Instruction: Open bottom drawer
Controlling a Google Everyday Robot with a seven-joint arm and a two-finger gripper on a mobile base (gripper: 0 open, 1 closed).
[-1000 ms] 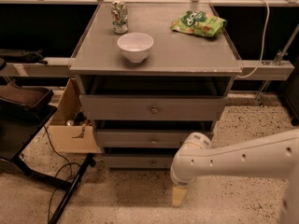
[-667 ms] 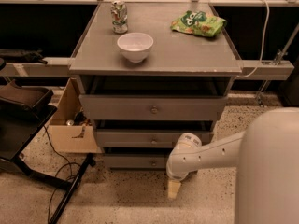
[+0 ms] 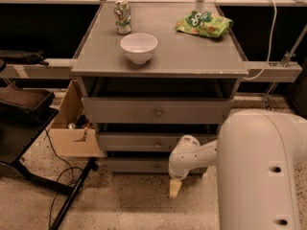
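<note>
The bottom drawer is the lowest, slimmest grey front of the cabinet, with a small round knob at its centre. Its front sits about flush with the cabinet. My gripper is a tan tip that hangs down from a white wrist, just right of the knob and in front of the drawer's right half, close to the floor. My white arm fills the lower right. Above are the mid-sized drawer and the tall top drawer.
On the cabinet top stand a white bowl, a can and a green snack bag. A cardboard box and a black chair sit to the left. A black stand leg and cables lie on the speckled floor.
My gripper has moved a little left and closer to the bottom drawer's front. My arm now looms larger at the lower right. The drawers have not moved.
</note>
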